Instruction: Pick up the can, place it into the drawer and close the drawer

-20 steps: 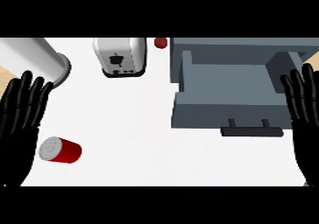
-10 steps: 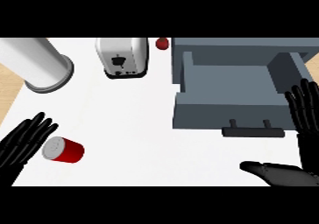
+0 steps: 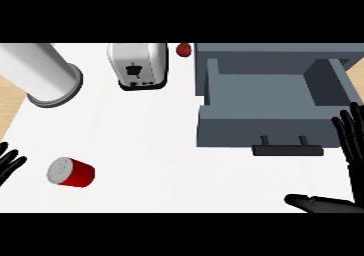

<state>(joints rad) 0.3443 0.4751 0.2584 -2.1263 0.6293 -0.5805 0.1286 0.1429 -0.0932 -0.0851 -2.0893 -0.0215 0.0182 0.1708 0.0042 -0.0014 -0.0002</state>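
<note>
- The left hand (image 3: 3,165) showed at the left edge, fingers spread, holding nothing.
- The can (image 3: 70,172) lay on its side just right of it, unheld.
- The drawer (image 3: 270,107) stood open, ready to receive the can.
- The right hand (image 3: 356,145) rested near right, fingers straight, empty.

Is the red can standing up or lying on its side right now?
On its side. The can lies on the counter, its silver end facing left and its red side showing.

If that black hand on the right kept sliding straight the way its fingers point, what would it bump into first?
The right hand points up the view, beside the open drawer. Its line probably meets the drawer's right side wall first, though it could pass just outside it; depth is unclear.
</note>
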